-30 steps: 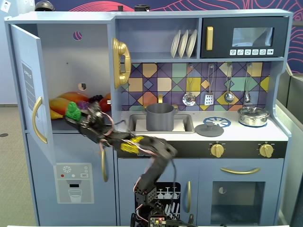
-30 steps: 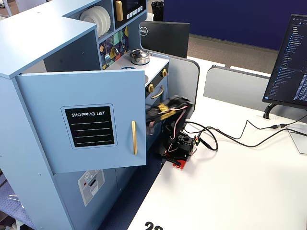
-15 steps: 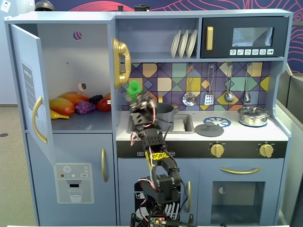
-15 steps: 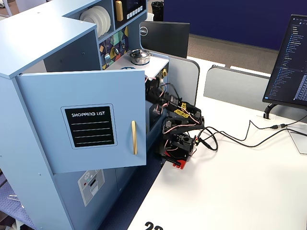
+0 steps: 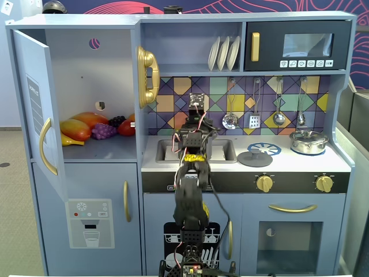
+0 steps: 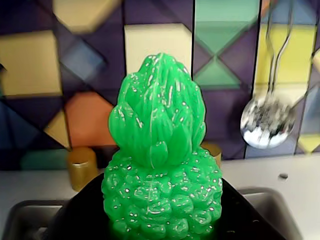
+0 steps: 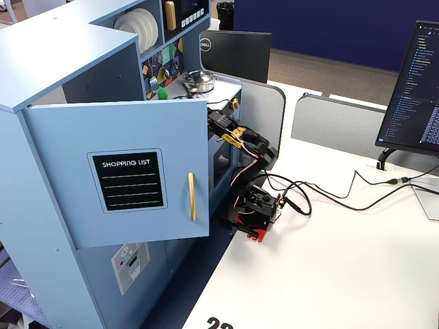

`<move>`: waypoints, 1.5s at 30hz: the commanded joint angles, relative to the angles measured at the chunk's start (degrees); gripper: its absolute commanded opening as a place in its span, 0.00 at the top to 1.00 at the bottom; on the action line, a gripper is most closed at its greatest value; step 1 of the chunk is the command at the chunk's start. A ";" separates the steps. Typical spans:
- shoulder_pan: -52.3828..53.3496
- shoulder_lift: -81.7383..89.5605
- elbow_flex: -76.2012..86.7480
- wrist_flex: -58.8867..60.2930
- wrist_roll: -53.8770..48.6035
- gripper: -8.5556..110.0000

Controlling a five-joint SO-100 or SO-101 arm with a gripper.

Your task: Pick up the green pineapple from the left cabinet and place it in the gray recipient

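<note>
**Green pineapple aloft over the sink**

Green plastic fills the wrist view: the gripper (image 6: 162, 235) is clamped on the green pineapple (image 6: 161, 170), tuft up, above the sink (image 5: 190, 151). A gray recipient is partly visible behind the arm. Likely risk: the bumpy, glossy fruit could slip from the hold and drop into the basin during transfer.

We read "SHOPPING LIST" in white on a black panel (image 7: 129, 181) at the centre left of a fixed view, on the open cabinet door (image 7: 68, 137). "DELL" stood on a black monitor back (image 7: 234, 53) at upper centre. Apart from a large, cut-off number on the white table, other markings were too small.
</note>
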 commanded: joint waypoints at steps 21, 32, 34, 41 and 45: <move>-2.02 45.18 13.62 43.42 3.08 0.69; 1.23 55.99 55.46 49.22 10.20 0.72; 0.79 56.69 63.72 44.74 7.21 0.74; -3.16 58.80 70.49 57.66 5.36 0.81; -3.08 61.61 70.49 72.25 -2.11 0.81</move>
